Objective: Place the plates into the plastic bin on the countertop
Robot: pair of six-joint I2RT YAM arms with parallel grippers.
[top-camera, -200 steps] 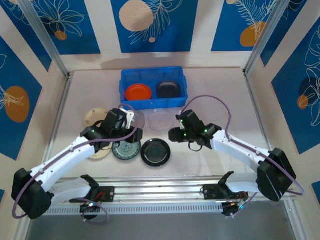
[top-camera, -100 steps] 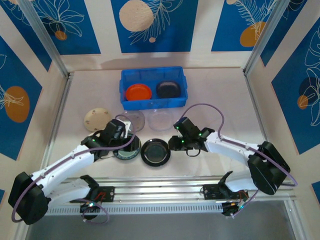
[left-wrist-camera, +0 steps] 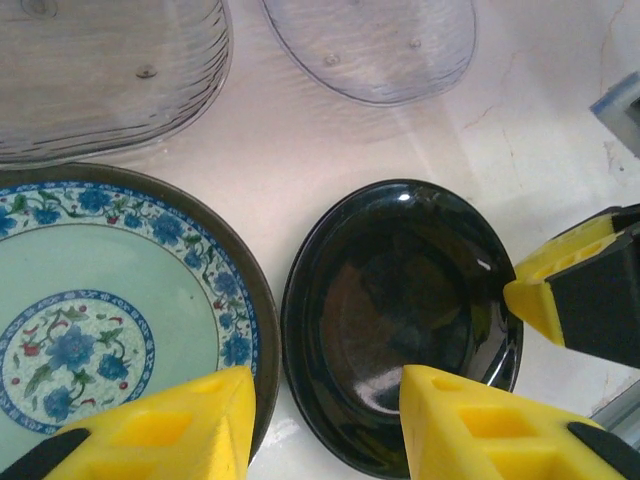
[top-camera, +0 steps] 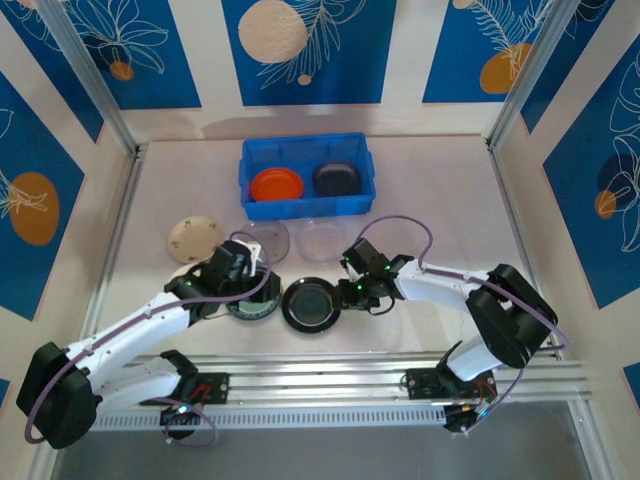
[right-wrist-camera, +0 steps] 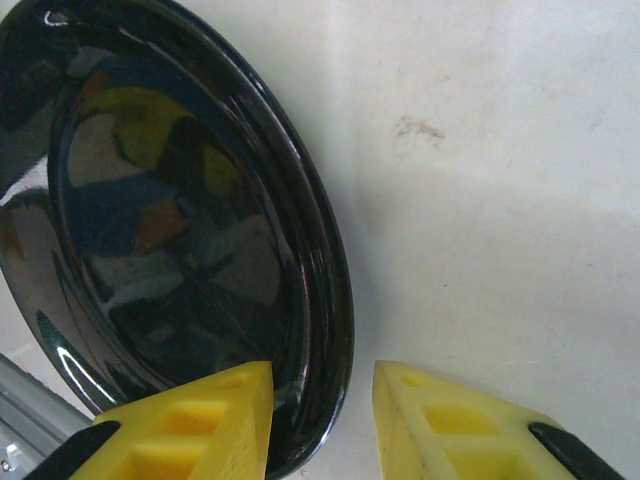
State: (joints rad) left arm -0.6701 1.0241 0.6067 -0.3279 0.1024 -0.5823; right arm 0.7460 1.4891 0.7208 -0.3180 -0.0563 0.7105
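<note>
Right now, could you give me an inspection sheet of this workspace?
Surface: pale countertop, one faint smudge.
Job's things: blue bin holds an orange plate and a dark plate; outside lie two cream plates, left clear plate, right clear plate, teal plate and black plate.
Clutter: nothing seen.
Grippers: left gripper open, above the teal and black plates' neighbouring rims; right gripper open, jaws astride the black plate's rim.
Cables: a purple cable loops over each arm.
Surroundings: beige walls with blue panels, metal rails.
</note>
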